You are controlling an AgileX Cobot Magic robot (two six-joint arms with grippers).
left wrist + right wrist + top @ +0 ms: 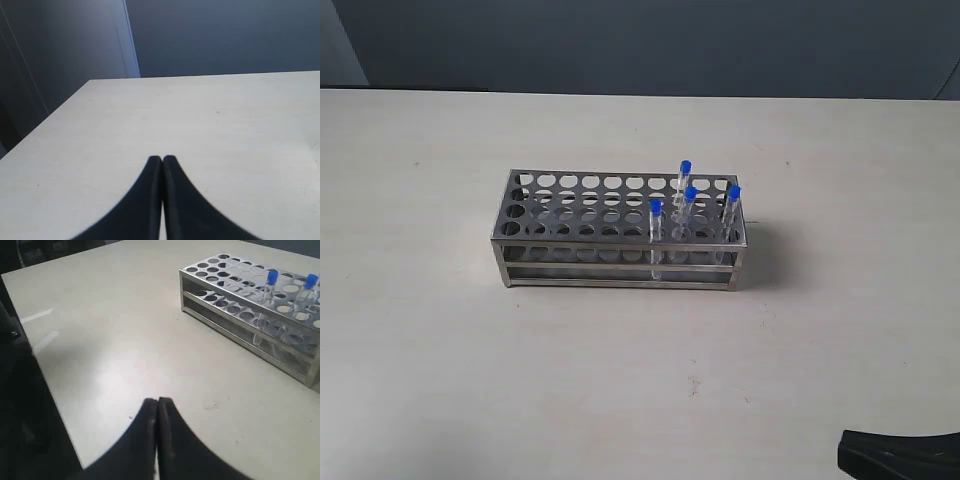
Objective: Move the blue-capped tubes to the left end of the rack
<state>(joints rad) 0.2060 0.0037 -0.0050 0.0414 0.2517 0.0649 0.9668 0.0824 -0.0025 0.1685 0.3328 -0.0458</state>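
Note:
The steel rack (601,246) stands mid-table in the exterior view. Several blue-capped tubes (656,232) stand upright in holes at its right end, and the left-end holes hold nothing. The right wrist view shows the rack (226,294) off to one side with two of the blue-capped tubes (270,282) in it. My right gripper (157,402) is shut on nothing, low over bare table well short of the rack. My left gripper (162,159) is also shut and empty, over bare tabletop with no rack in its view.
A dark part of my right arm (905,458) shows at the bottom right corner of the exterior view. The pale table (440,350) ends at a dark wall behind. The table's edge (55,107) and a drop beside it show in the left wrist view.

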